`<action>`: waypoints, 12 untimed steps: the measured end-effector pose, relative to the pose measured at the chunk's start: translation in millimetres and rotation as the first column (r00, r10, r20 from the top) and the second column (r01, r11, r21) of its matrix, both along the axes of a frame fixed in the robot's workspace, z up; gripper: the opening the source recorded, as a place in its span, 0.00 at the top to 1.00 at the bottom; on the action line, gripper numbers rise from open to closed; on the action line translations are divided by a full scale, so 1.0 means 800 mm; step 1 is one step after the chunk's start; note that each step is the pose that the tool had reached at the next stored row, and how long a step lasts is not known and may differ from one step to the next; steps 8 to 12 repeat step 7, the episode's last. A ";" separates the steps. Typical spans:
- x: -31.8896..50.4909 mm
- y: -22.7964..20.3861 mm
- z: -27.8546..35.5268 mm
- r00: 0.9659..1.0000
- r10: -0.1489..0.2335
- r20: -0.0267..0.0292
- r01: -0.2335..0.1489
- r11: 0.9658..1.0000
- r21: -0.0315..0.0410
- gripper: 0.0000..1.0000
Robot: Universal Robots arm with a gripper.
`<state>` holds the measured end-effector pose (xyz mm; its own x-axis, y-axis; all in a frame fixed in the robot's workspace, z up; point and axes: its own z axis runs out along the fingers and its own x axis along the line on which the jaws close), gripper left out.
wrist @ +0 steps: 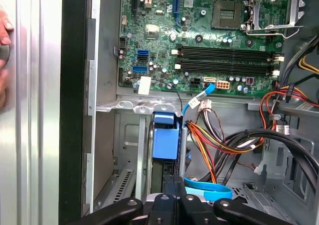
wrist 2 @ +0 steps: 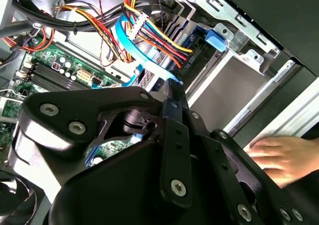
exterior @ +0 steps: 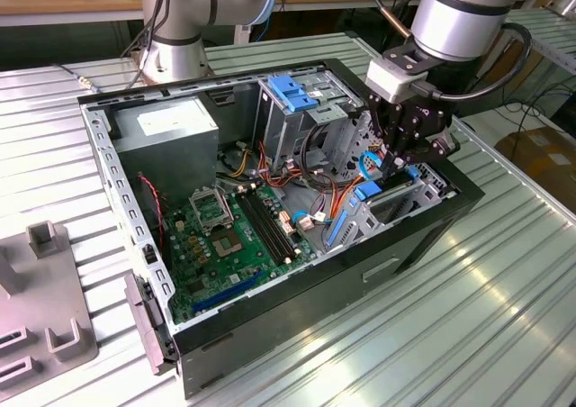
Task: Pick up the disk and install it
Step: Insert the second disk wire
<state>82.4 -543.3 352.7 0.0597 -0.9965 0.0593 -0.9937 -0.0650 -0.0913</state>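
Observation:
The disk [wrist: 165, 141] stands on edge in the drive bay at the front corner of the open computer case [exterior: 423, 231]. Its blue carrier frame faces the first wrist view, and the dark body runs back toward my gripper [wrist: 173, 184]. The black fingers [wrist: 167, 186] sit close together on the disk's near end and look shut on it. In the exterior view my gripper [exterior: 407, 167] hangs straight down into that bay, with the blue frame [exterior: 367, 191] just below it. In the second wrist view one finger [wrist 2: 172, 98] points at the blue frame [wrist 2: 175, 81].
A person's hand [wrist 2: 281, 155] rests outside the case wall beside the bay, also seen at the edge as the hand [wrist: 4, 33]. Bundled power wires [wrist: 214, 140] and a blue flat cable [wrist: 207, 190] crowd the bay. The motherboard [exterior: 229, 231], a grey power supply [exterior: 166, 128] and a blue-latched cage [exterior: 292, 92] lie deeper inside.

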 end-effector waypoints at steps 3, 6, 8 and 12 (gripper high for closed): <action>0.000 0.0000 0.0000 1.000 0.000 0.000 0.000 1.000 0.001 0.90; 0.000 0.0000 0.0000 1.000 0.000 0.000 0.000 1.000 0.003 0.90; 0.000 0.0000 0.0000 1.000 0.000 0.000 0.000 1.000 0.003 0.90; 0.000 0.0000 0.0000 1.000 0.000 0.000 0.000 1.000 0.003 0.90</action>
